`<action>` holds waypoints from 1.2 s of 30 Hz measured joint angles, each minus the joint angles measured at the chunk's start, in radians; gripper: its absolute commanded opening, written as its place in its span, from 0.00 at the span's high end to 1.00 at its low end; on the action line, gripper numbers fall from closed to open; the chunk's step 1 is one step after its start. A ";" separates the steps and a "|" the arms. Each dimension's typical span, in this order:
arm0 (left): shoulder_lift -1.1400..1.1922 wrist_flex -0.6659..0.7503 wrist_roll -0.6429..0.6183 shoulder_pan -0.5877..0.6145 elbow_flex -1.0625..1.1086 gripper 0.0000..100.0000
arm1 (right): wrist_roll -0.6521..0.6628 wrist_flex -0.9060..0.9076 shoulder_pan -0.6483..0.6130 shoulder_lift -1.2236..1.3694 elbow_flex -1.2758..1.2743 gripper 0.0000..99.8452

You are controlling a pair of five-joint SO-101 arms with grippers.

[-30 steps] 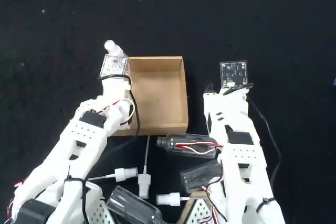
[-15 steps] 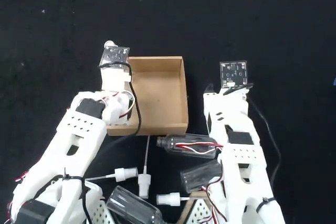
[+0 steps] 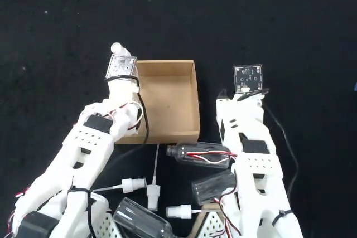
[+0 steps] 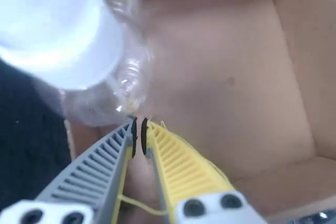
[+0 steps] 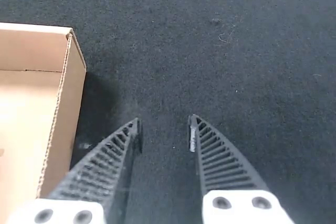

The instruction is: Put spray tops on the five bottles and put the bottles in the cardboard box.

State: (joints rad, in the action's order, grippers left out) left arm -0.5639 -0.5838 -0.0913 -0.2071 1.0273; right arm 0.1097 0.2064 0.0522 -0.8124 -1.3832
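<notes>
- With the left gripper (image 4: 137, 125) closed to a hairline gap, tips right against the clear wall of the capped bottle (image 4: 113, 72); impossible to tell whether pinching it or merely touching.
- At upper left of the left wrist view, white spray top (image 4: 52, 30) nearest the lens, long axis running from the tips back toward the camera: near upright, tilted.
- In the high view, at the upper left corner of the cardboard box (image 3: 167, 63); over the left wall or just inside, cannot tell which.
- Judged: calls for a shift rightward in frame, over the box floor, before release.
- With the right gripper (image 5: 164, 127) spread open above the black table (image 5: 236, 35), right of the box, holding nothing, farther from this bottle.
- At lower middle of the high view, uncapped bottles (image 3: 203, 154) and loose tops (image 3: 131, 184) lying between the arms.
</notes>
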 measured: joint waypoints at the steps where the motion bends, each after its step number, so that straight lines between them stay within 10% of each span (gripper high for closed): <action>1: 0.009 0.005 0.003 0.009 0.002 0.97 | 0.000 0.000 0.000 0.000 0.000 0.87; 19: 0.048 -0.014 0.015 0.043 -0.005 0.97 | 0.000 0.000 0.000 0.000 0.000 0.87; 36: -0.186 -0.628 0.189 0.052 -0.278 0.97 | 0.000 0.000 0.000 0.000 0.000 0.87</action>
State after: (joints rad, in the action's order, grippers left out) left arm -0.7495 -1.2114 0.0974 -0.1550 0.7495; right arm 0.1097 0.2064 0.0522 -0.8124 -1.3832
